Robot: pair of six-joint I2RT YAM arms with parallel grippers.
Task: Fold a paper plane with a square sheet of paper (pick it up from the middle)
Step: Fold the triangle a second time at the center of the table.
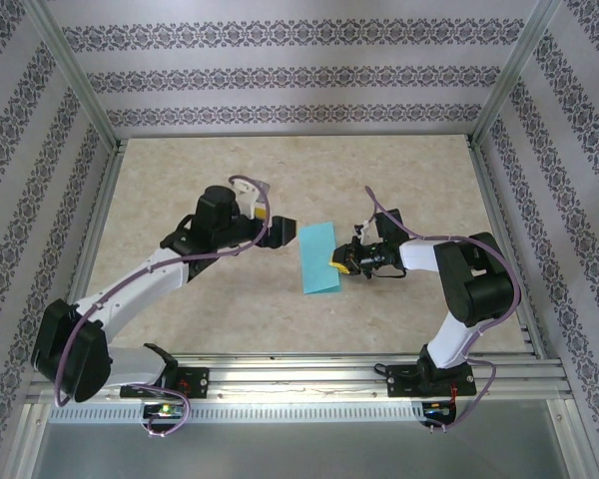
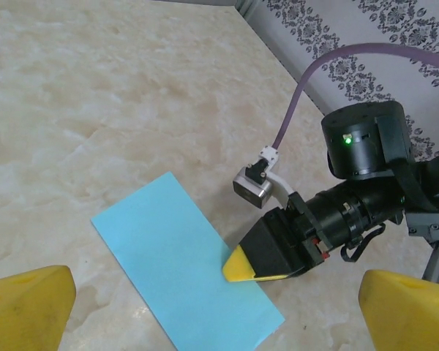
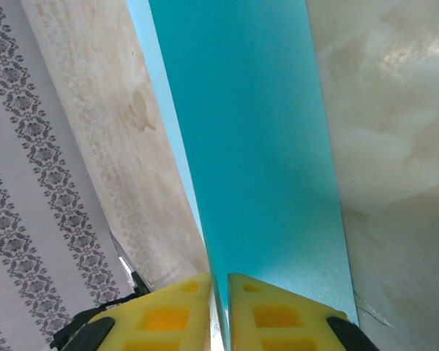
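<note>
The right arm's yellow-tipped fingers [image 2: 241, 265] are pinching one long edge of the thin turquoise paper sheet [image 1: 316, 257], nearly closed on it. The sheet, folded into a narrow rectangle, is lying on the marbled beige surface [image 1: 180, 190] between the two arms. The left arm's yellow fingers [image 2: 28, 306] are standing wide apart near it, holding nothing.
</note>
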